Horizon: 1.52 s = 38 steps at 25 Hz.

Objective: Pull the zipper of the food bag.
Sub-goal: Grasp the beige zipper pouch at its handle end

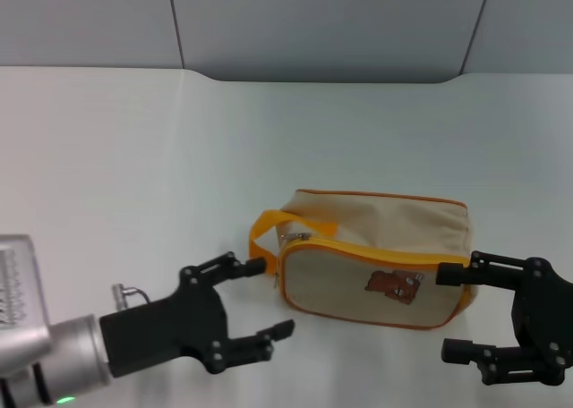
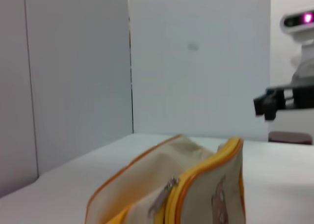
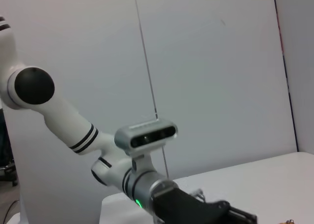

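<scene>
Food bag (image 1: 376, 256) — lower centre of frame on white desk (image 1: 134, 157), long axis left–right. Zipper (image 1: 358, 247) pull at its left end, nearest left hand (image 1: 269, 296) — wide open, empty. Right hand (image 1: 452, 311) open, empty, beside bag's right end.

A beige bag (image 1: 376, 251) is edged with orange piping and an orange zipper (image 1: 358, 247); its handle (image 1: 269, 225) is orange, and a brown bear print (image 1: 394, 285) is shown on its side. A white table (image 1: 134, 157) is seen beneath.
</scene>
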Motion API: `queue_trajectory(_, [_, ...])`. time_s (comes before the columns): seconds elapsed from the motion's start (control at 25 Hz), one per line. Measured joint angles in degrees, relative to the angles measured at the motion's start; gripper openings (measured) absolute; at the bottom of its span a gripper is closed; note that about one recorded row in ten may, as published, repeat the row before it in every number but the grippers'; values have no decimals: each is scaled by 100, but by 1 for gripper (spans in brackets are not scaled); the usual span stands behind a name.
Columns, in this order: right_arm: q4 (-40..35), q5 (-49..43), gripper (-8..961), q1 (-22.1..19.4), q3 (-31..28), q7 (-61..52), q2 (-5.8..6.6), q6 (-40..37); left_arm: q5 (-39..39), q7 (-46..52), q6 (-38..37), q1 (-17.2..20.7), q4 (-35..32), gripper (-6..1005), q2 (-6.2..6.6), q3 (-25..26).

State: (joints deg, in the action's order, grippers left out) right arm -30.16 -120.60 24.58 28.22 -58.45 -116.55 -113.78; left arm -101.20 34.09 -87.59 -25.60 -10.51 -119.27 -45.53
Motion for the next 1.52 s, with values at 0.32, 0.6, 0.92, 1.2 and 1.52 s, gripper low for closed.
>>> queue_trajectory(0.32, [-25, 2, 803, 9, 8, 1, -23, 1, 236, -1473, 697, -286, 1274, 801, 0, 946])
queue_trajectory(0.6, [-25, 2, 803, 0, 33, 1, -21, 0, 41, -1006, 567, -200, 999, 798, 25, 905])
queue_trajectory(0.92, [-25, -8, 803, -3, 47, 3, -17, 39, -278, 168, -50, -53, 290, 795, 73, 757])
queue_trajectory(1.2, [-25, -24, 803, 12, 51, 8, -16, 66, -667, 1173, -987, 137, -678, 793, 83, 362])
queue_trajectory(1.52, [-51, -10, 803, 31, 2, 9, -17, 59, -566, 464, 486, -110, 92, 790, 3, 593])
